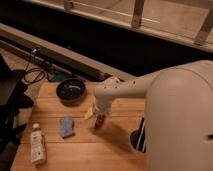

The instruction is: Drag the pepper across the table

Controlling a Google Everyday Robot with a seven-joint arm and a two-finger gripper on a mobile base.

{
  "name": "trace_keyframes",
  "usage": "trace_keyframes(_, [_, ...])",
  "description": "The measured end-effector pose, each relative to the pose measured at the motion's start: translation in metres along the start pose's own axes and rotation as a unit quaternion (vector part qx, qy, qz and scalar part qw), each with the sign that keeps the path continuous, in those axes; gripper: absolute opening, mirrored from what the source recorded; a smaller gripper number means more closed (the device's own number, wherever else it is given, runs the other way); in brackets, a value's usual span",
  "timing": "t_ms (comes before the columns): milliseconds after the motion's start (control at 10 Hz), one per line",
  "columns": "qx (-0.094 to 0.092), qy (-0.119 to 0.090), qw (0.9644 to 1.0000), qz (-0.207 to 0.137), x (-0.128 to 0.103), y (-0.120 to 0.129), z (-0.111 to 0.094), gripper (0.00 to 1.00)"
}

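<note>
The pepper [99,121] is a small dark red slender object on the light wooden table [80,150], near the middle. My gripper [95,114] reaches down from the white arm [130,90] and is open above the pepper, still well over the table. The gripper's fingers show below the end of the arm.
A dark bowl [70,90] stands at the table's back left. A blue cloth-like piece [67,126] lies left of the pepper. A white bottle [36,145] lies near the front left edge. A black-and-white striped object [139,137] sits at the right.
</note>
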Motion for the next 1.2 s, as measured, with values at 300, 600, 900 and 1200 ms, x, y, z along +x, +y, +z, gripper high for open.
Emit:
trace_keyframes(300, [-0.017, -0.02, 0.9996, 0.0, -0.012, -0.001, 0.016, 0.8])
trace_keyframes(600, [-0.011, -0.024, 0.9996, 0.01, -0.018, -0.022, 0.033, 0.8])
trace_keyframes(900, [-0.007, -0.016, 0.9998, 0.012, -0.016, -0.029, 0.037, 0.8])
trace_keyframes(1200, [-0.006, -0.014, 0.9998, 0.012, -0.021, -0.013, 0.043, 0.58])
